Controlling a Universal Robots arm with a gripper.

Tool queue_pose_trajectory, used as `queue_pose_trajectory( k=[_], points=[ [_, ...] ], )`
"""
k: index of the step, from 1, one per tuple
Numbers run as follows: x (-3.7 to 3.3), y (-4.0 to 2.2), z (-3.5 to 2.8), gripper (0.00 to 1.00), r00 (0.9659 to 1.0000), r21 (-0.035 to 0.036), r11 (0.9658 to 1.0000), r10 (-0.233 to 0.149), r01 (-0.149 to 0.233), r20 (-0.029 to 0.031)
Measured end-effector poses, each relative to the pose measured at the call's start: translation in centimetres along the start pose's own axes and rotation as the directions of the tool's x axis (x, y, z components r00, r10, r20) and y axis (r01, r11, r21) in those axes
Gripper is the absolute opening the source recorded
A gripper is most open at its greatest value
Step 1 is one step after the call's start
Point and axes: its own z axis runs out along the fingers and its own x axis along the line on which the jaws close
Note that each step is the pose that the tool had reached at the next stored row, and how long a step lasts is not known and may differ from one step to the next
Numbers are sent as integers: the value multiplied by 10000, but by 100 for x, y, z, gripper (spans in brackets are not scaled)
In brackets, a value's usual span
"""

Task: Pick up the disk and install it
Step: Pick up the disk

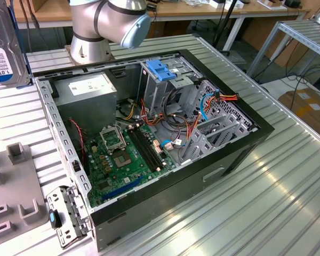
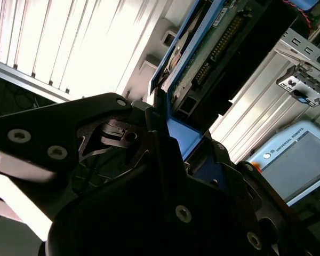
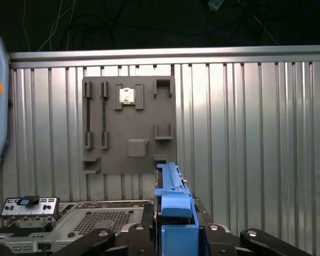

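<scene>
We see the claw pinching the disk by its blue side rails. The disk stands on edge over the ribbed metal table, with the grey holder plate beyond. In the exterior view the disk is at the exterior view's left edge, outside the open computer case.

Metal disk (matt blue plastic rails).
</scene>
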Motion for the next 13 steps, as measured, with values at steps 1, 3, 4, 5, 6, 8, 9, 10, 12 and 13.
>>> queue_pose_trajectory(
  k=[1,3,4,5,6,8,9,10,12,13],
  points=[
    [0,-14,0,37,10000,0,10000,0,0,0],
    [-1,-46,0,37,10000,0,10000,-1,1,0],
    [-2,-63,0,37,10000,0,10000,0,0,0],
    [-2,-83,0,37,10000,0,10000,-1,1,0],
    [-3,-106,0,37,10000,1,10000,0,0,1],
    [-4,-143,-1,37,10000,0,10000,0,0,-1],
    [-4,-172,0,37,10000,0,10000,-1,1,0],
    [-6,-208,0,37,10000,0,10000,0,0,0],
    [-7,-276,0,37,10000,0,10000,-1,1,0],
    [-8,-312,0,37,10000,1,10000,-1,1,0]
  ],
)
